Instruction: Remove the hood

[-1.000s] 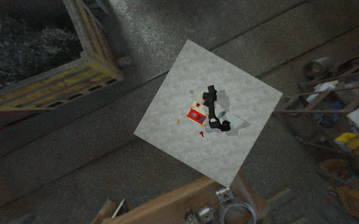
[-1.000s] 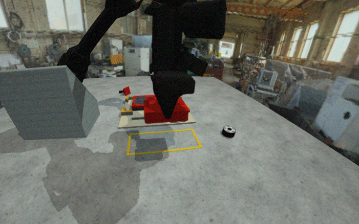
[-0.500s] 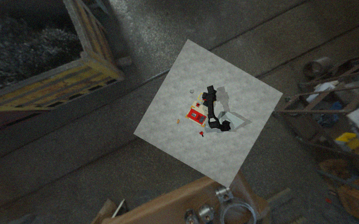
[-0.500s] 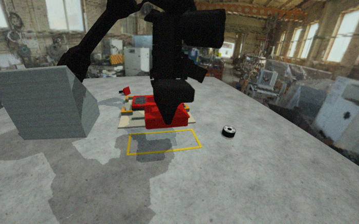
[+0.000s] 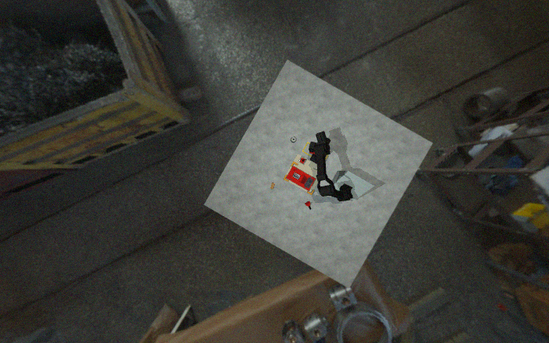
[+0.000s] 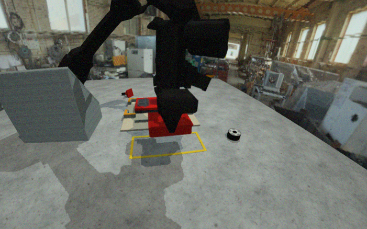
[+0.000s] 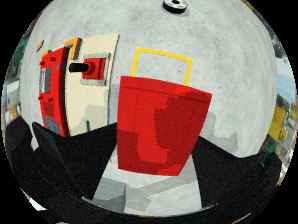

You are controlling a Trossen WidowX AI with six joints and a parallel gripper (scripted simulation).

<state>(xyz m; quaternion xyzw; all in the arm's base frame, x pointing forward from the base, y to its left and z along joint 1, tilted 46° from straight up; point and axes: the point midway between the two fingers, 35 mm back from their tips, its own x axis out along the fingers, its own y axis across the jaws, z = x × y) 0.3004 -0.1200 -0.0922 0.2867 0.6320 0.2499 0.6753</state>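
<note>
The red hood (image 6: pixel 156 129) (image 7: pixel 145 115) is off the car and held in the air near the marked area, its shadow falling partly across the outline. My gripper (image 6: pixel 172 127) (image 7: pixel 157 132) is shut on it, one black finger on each side. The marked area, a yellow outline (image 5: pixel 305 147) (image 6: pixel 193 151) (image 7: pixel 165 54), lies on the table beside the car's plate. In the wrist view the hood hides its near part. The red toy car (image 5: pixel 301 179) (image 6: pixel 137 108) (image 7: pixel 59 102) sits in orange corner holders on the beige plate (image 6: pixel 129 124) (image 7: pixel 82 112).
A red block with a black stick (image 5: pixel 302 160) (image 7: pixel 93 69) stands on the plate. A black-and-white wheel (image 5: pixel 293 139) (image 6: pixel 233 134) lies beyond the outline. A small red part (image 5: pixel 308 203) (image 6: pixel 129 92) and an orange piece (image 5: pixel 272 185) lie around the car. A large grey wedge (image 6: pixel 45 107) stands nearby.
</note>
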